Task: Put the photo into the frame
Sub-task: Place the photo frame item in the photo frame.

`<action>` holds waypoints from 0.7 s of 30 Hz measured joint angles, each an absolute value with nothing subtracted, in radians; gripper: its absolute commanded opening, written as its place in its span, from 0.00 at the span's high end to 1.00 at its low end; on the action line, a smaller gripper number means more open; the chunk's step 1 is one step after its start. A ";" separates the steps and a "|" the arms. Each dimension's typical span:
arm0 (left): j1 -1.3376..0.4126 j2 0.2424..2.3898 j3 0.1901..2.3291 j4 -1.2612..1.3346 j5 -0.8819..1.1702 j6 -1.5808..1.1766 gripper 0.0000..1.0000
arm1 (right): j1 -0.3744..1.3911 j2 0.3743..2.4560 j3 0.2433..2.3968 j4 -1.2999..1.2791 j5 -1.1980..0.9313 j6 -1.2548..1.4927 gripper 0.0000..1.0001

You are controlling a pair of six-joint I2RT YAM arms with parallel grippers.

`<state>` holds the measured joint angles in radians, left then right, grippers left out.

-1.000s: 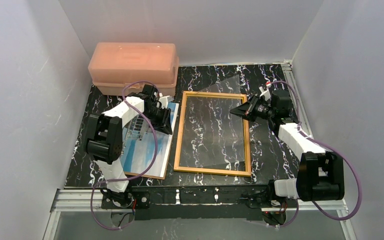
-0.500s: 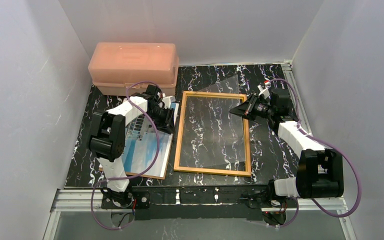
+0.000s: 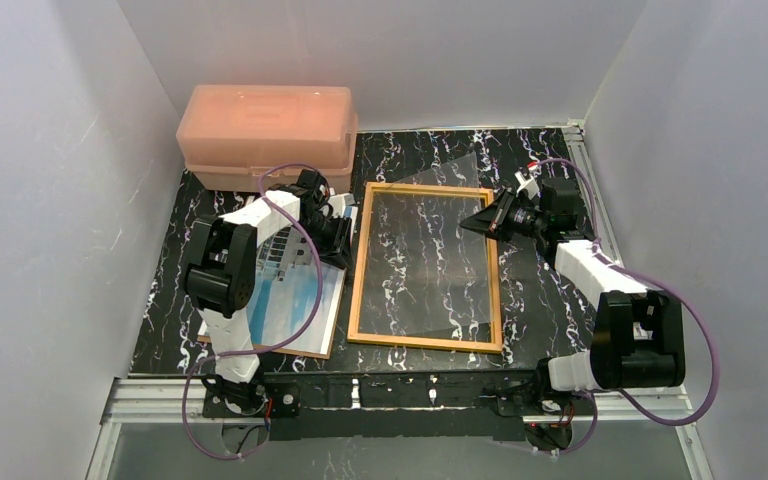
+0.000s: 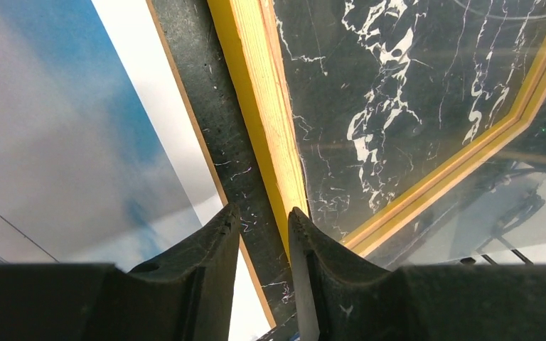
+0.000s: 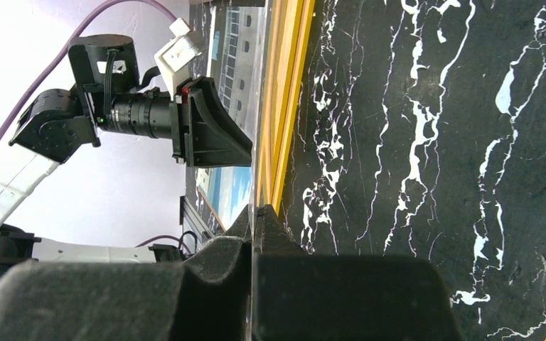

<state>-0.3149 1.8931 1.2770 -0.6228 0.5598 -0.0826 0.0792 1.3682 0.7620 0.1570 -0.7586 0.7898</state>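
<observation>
Left claw [image 4: 263, 213] narrowly parted, poised between photo [image 4: 57, 128] and frame [image 4: 266, 121] edges, right claw [image 5: 254, 212] pinching clear sheet [image 3: 455, 172]

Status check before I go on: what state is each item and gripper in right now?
Frame: lying flat, empty.
Photo: face up left of the frame, not in it.
Clear pane: tilted, right edge held up.
Left gripper: narrowly open, empty, between photo and frame.
Right gripper: shut on the clear pane.
Pink box: lid closed.
</observation>
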 measured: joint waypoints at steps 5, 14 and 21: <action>-0.319 1.893 1.278 -0.629 0.558 -0.082 0.72 | 0.071 1.382 0.762 0.162 -0.754 0.785 0.99; -0.331 1.910 1.286 -0.630 0.558 -0.079 0.72 | 0.061 1.383 0.755 0.187 -0.740 0.780 0.99; -0.342 1.911 1.286 -0.633 0.556 -0.071 0.73 | 0.058 1.367 0.711 0.226 -0.717 0.781 0.99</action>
<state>-0.3416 1.9110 1.2858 -0.6334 0.5564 -0.0711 0.0582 1.3674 0.7109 0.2256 -0.7166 0.7811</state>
